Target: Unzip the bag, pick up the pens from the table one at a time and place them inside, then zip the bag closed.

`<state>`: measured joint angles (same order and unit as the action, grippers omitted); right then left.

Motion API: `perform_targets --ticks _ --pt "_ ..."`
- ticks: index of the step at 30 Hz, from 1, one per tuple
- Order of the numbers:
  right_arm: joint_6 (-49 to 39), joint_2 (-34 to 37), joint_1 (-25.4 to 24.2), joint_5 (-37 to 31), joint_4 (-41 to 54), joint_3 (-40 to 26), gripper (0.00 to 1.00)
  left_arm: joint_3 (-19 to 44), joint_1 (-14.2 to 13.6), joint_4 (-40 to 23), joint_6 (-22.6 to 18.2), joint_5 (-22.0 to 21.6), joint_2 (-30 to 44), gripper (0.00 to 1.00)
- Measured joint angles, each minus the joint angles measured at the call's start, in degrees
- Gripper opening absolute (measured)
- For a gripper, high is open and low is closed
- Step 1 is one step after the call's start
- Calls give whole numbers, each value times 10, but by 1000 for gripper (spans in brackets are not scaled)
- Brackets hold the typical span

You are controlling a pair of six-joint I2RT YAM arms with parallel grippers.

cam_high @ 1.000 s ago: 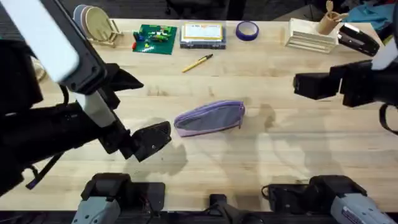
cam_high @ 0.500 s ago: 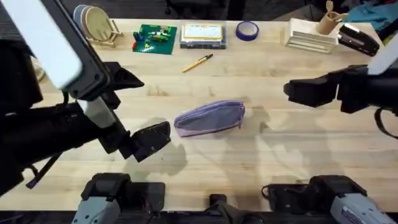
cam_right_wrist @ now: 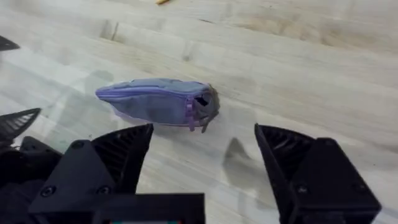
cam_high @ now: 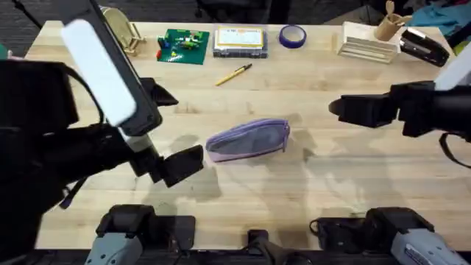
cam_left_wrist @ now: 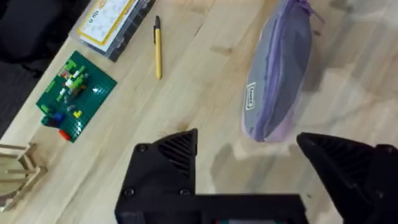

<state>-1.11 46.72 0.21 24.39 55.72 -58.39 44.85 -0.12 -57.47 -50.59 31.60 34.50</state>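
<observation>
Two arms close in on a zipped pencil pouch, the job barely begun.

The lavender bag [cam_high: 248, 139] lies mid-table [cam_high: 309, 199], zipper apparently shut; a yellow pen [cam_high: 234, 74] waits well behind it. The left gripper [cam_left_wrist: 249, 155] and right gripper [cam_right_wrist: 202, 149] hover at opposite ends, fingers spread and empty. Unzipping, loading and closing all remain.

My table [cam_high: 331, 184] is pale plank wood. The purple bag [cam_high: 248, 139] lies zipped near its middle, and a yellow pen [cam_high: 233, 74] rests farther toward the far edge. Along that edge sit a wooden rack [cam_high: 126, 33], a green brick plate [cam_high: 183, 46], a flat case [cam_high: 239, 40], a blue tape roll [cam_high: 292, 35] and a white tray [cam_high: 366, 44].
</observation>
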Motion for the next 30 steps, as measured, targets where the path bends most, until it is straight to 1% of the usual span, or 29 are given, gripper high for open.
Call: perform_targets --ticks 4,11,14,23,30 --pt "16 0 0 1 0 0 997 -36 0 43 -2 7 0 993" --pt "26 0 0 5 0 0 997 -97 0 76 -3 32 1 993" --pt "27 0 0 5 -3 0 997 -115 0 97 -4 44 11 993" --pt "28 0 0 5 -13 0 998 -123 0 144 -5 69 115 993" --pt "28 0 0 5 -13 0 998 -123 0 196 -5 113 212 993"
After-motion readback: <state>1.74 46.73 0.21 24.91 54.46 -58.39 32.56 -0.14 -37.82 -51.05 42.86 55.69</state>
